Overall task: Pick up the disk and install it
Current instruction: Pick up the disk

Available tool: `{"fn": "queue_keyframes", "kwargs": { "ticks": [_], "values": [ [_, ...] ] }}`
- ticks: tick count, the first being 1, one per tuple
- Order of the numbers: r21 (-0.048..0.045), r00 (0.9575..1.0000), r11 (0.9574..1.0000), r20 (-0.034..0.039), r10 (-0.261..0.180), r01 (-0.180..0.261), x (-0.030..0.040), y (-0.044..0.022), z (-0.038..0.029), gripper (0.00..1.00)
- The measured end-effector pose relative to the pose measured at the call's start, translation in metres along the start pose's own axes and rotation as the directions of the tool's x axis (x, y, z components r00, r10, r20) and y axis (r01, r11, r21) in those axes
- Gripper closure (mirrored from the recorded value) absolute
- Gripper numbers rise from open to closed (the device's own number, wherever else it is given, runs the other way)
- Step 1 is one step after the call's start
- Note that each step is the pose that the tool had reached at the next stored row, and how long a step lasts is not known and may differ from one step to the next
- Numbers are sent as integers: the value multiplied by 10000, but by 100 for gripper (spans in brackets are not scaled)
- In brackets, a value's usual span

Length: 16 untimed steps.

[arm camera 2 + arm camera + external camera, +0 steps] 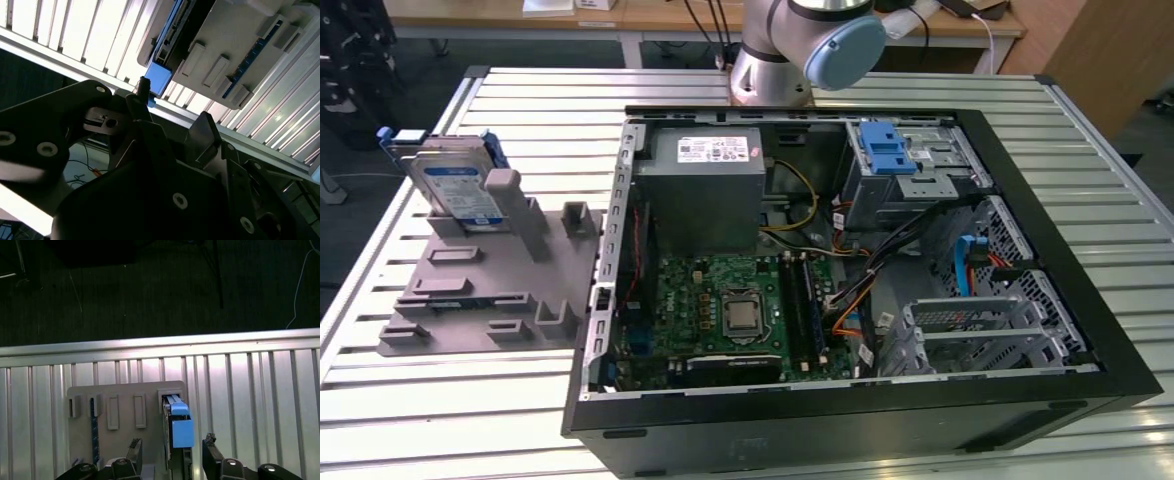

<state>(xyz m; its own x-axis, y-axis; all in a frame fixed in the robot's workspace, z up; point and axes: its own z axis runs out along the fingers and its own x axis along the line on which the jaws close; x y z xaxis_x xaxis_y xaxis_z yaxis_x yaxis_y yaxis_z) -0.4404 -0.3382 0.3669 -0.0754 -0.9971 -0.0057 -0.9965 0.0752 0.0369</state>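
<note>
The disk (455, 188) stands on edge in a grey holder (480, 290) on the slatted table, at the exterior view's left. It has a silver body, a white-and-blue label and blue carrier rails. In both wrist views my gripper (172, 444) is open. Its two dark fingers (135, 447) sit either side of the disk's blue rail end (182, 432) without touching it. The same blue end (159, 77) shows just beyond my gripper (173, 107), beside the holder (235, 45). Nothing is held.
An open black computer case (1067, 260) lies at the exterior view's centre and right. Inside it are a grey power-supply box (707, 190), a motherboard (734, 310) and a metal cage with a blue latch (887, 150). The table edge (160, 345) runs just past the holder.
</note>
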Motion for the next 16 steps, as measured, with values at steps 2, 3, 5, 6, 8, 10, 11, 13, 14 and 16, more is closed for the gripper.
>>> {"fn": "queue_keyframes", "kwargs": {
  "ticks": [2, 3, 5, 6, 8, 10, 11, 13, 14, 16],
  "values": [
    [-1, 10000, 10000, 1, 63, -63, 0, -1, 32, 41],
    [-2, 9999, 9999, 3, 123, -123, 0, -2, 50, 41],
    [0, 9998, 9998, 5, 184, -184, 0, -3, 87, 41],
    [-1, 9998, 9998, 5, 187, -187, 0, -4, 103, 41],
    [-1, 9998, 9998, 6, 188, -188, 0, -5, 133, 41],
    [15, 9998, 9998, 6, 189, -189, 0, -6, 166, 41],
    [20, 9998, 9998, 7, 188, -188, 1, -6, 167, 41],
    [24, 9998, 9998, 7, 189, -189, 0, -6, 168, 41],
    [25, 9998, 9998, 8, 189, -189, 0, -6, 171, 41],
    [27, 9998, 9998, 8, 190, -190, -3, -6, 185, 41]
  ]
}}
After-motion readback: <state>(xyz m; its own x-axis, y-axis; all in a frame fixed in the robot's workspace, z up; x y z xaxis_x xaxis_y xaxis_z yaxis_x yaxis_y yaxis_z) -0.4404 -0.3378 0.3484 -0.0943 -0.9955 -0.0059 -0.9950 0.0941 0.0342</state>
